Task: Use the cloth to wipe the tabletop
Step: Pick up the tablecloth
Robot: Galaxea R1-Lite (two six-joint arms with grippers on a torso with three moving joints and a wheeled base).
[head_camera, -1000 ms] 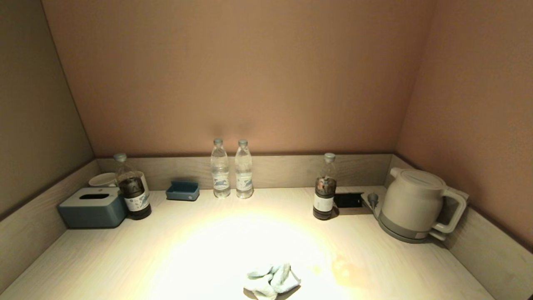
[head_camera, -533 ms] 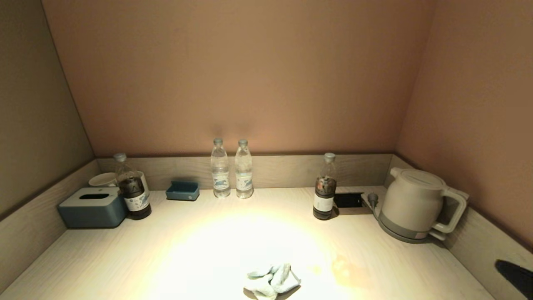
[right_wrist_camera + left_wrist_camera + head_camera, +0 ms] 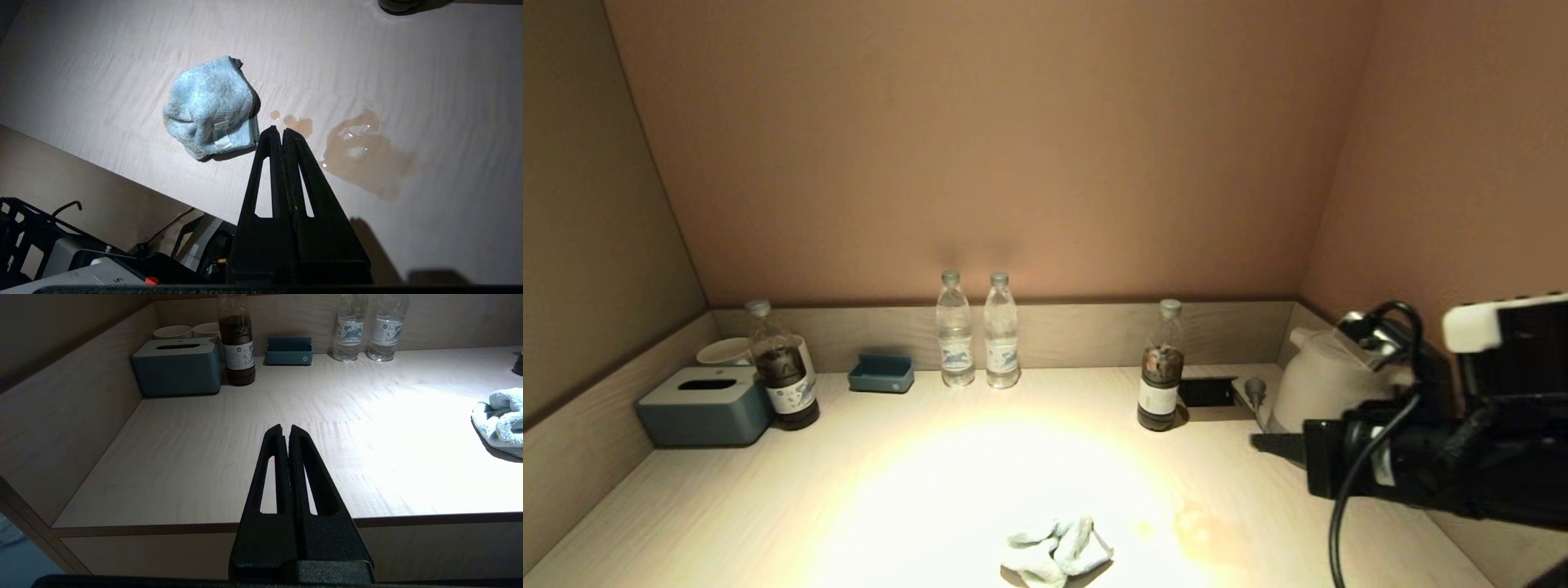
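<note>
Crumpled pale-blue cloth (image 3: 210,107) lies beside what looks like a brownish spill (image 3: 361,149); both grippers' jaws pressed together, empty.

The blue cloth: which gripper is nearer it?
Right. The right gripper, shut, hangs above the tabletop well to the right of the cloth; the left gripper, shut, sits off at the table's near edge.

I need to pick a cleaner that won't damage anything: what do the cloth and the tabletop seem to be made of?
The cloth looks like pale blue microfibre or terry: a fuzzy nap, soft crumpled folds and a sewn-in tag. The tabletop looks like light wood or wood-look laminate, which of the two I cannot tell: fine straight grain lines and a smooth, slightly glossy finish on which the brownish spill pools.
</note>
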